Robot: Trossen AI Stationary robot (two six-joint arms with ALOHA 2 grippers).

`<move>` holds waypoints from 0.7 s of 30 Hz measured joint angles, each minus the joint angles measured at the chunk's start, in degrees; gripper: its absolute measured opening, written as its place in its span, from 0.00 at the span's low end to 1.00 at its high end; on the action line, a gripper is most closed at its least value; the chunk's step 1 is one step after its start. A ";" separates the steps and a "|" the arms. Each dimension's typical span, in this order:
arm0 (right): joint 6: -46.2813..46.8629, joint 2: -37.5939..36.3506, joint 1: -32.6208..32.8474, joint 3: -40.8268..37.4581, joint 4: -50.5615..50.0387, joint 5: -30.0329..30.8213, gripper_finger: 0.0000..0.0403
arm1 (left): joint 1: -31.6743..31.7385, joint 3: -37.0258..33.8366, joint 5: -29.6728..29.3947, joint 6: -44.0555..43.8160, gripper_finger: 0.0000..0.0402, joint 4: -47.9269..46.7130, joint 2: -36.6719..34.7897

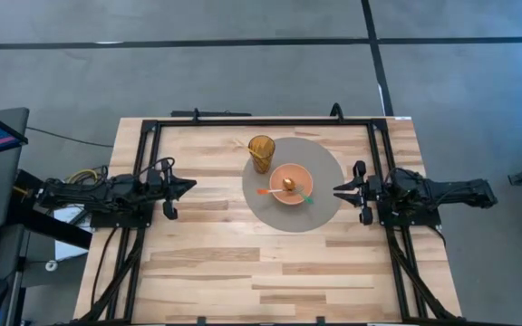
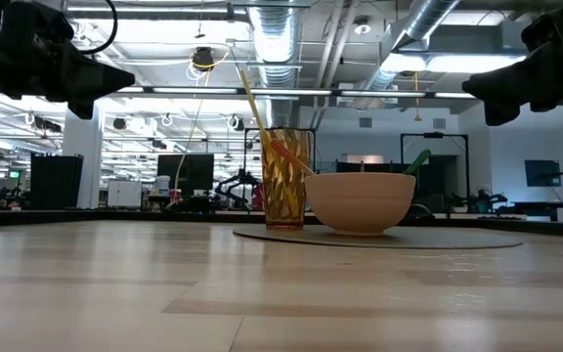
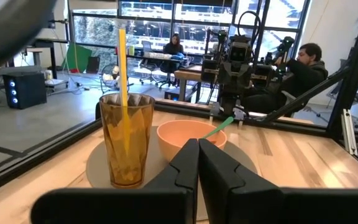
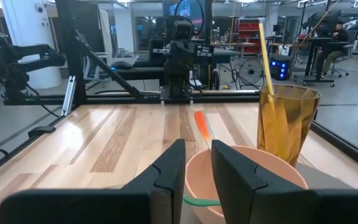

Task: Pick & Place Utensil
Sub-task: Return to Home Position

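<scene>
Green spoon (image 1: 306,198) lies in the orange bowl (image 1: 291,184). Its long axis runs diagonally to the line between the two grippers. The green handle end tips up over the rim on the side nearest the right fingertips. An orange strip (image 1: 268,192) juts over the opposite rim toward the left fingertips; cannot tell if it is the same utensil.

The bowl sits on a round gray mat (image 1: 320,210), just ahead of the right fingers and well ahead of the left fingers. A brown cup (image 1: 261,152) stands upright on the same mat, just beside the bowl and off to one side of the line between the fingertips. A yellow straw (image 3: 122,68) stands in it, long axis near vertical with a slight lean, its top well above the rim.

Left gripper (image 1: 192,186) is held level above the wooden table (image 1: 207,263), pointing at the bowl. Its fingers (image 3: 182,165) are pressed together and hold nothing. Right gripper (image 1: 336,190) is level too and faces the left one. A narrow gap shows between its fingers (image 4: 169,165), and it holds nothing.
</scene>
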 joint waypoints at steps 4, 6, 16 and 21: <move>-0.02 0.00 0.00 0.00 -0.02 0.00 0.18 | 0.00 0.00 0.00 -0.02 0.03 0.03 0.00; -0.02 0.00 0.00 0.00 -0.02 0.00 0.18 | 0.00 0.00 0.00 -0.02 0.03 0.07 0.00; -0.02 0.02 0.00 -0.01 -0.04 0.00 0.18 | 0.00 0.00 0.00 -0.02 0.03 0.26 0.00; -0.02 0.02 0.00 -0.02 -0.04 0.00 0.18 | 0.00 0.00 0.00 -0.02 0.03 0.44 0.00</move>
